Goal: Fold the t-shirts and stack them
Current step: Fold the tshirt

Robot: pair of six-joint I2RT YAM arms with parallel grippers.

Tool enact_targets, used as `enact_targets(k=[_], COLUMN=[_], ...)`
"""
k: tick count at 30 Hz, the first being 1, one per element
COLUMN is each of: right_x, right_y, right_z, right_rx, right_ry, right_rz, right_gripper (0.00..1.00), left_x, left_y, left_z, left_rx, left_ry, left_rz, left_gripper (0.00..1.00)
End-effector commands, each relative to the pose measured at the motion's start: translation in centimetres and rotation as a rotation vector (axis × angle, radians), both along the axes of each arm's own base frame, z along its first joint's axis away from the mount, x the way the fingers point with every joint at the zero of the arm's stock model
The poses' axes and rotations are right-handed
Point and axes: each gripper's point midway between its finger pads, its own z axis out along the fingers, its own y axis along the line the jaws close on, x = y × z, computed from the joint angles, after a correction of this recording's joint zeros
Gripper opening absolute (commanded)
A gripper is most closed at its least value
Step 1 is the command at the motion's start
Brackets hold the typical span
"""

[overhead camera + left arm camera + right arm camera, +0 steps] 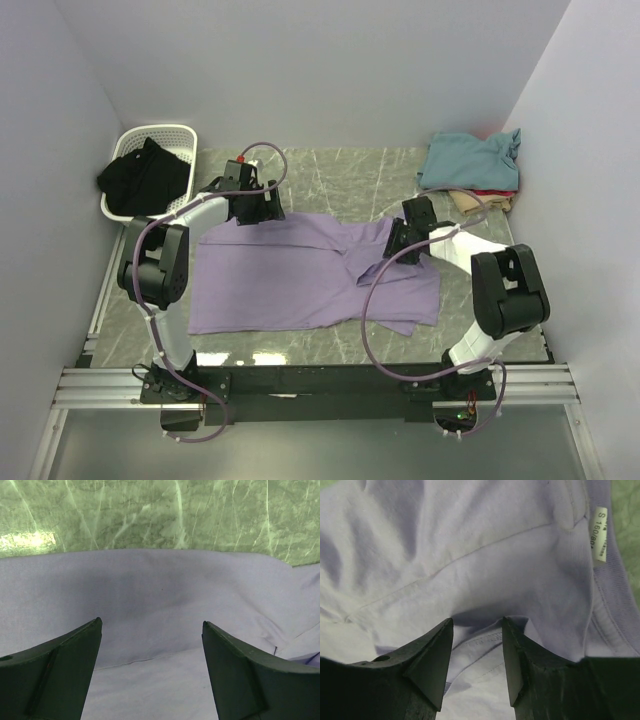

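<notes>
- Lavender t-shirt (300,280): lies spread on the marble-patterned table (340,180) at the centre of the top view. It is mostly flat. Its 3 o'clock end is rumpled, with one flap folded over.
- Left gripper (150,622): stands over the shirt's 11 o'clock corner, near the far hem. Its jaws are wide apart with nothing between them. In the left wrist view, smooth cloth fills the gap, and bare table shows beyond at 12 o'clock.
- Right gripper (477,620): is at the shirt's 2 o'clock end, by the collar. Its jaws are partly apart with a clear gap, and a raised fold of cloth lies in that gap. A white size label (601,534) sits on the neckband at 2 o'clock in the right wrist view.
- Other shirts: a pile at 2 o'clock on the table, well apart from the lavender one. The teal t-shirt (470,160) is on top, with the red t-shirt (495,192) and the tan t-shirt (480,203) showing beneath its near edge.
- White basket (165,135): at 10 o'clock, with a black garment (145,175) draped over its rim.
</notes>
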Motion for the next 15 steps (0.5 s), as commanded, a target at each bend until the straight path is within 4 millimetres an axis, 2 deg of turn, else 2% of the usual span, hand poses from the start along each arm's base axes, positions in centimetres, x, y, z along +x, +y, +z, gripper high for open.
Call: enact_targets(k=[1,5,9,15], right_x=[-1.3,-3.1,-4.6,-8.1], right_y=[-0.3,-0.4,-0.4,-0.2], right_z=[0.7,0.8,2.1,2.8], right_rx=[0.006,0.012,0.017,0.038], right_ry=[-0.01,-0.002,-0.028,0.007], right_rz=[0.013,0.013,0.016,0.027], right_gripper=[0.51,0.5,0.5,0.49], left_x=[0.5,0.5,0.5,0.5], left_y=[-0.4,-0.4,-0.6,-0.5], left_z=[0.6,0.5,0.5,0.1], left_rx=[0.0,-0.003,-0.004,-0.002], left_ry=[-0.023,-0.018,-0.02,-0.012], left_rz=[-0.023,-0.027,-0.033,-0.038], left_gripper=[0.86,0.86,0.86,0.86])
